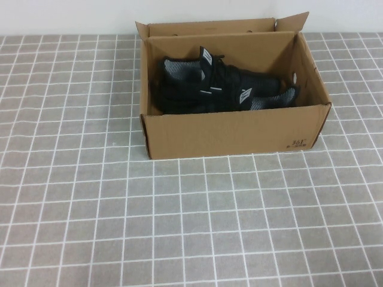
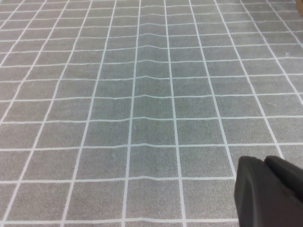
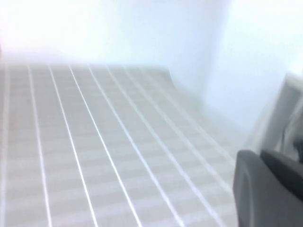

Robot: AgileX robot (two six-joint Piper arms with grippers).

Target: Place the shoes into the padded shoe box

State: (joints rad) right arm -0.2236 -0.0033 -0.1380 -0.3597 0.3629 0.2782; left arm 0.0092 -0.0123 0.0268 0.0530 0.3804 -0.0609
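Observation:
The brown cardboard shoe box [image 1: 233,133] stands open at the back middle of the table, flaps upright, with a small black print [image 1: 297,144] on its front wall. Both black knit sneakers [image 1: 221,88] lie inside it, side by side, their white stripes and striped tongue tabs showing. Neither arm shows in the high view. My left gripper [image 2: 265,163] is shut and empty, low over bare checked tablecloth, with a corner of the box at the top right edge of its view. My right gripper [image 3: 260,156] is shut and empty over the tablecloth near a pale wall.
A grey tablecloth with white grid lines [image 1: 179,227] covers the table. A white wall [image 1: 72,15] runs behind the box. A pale upright edge [image 3: 284,109] shows beside the right gripper.

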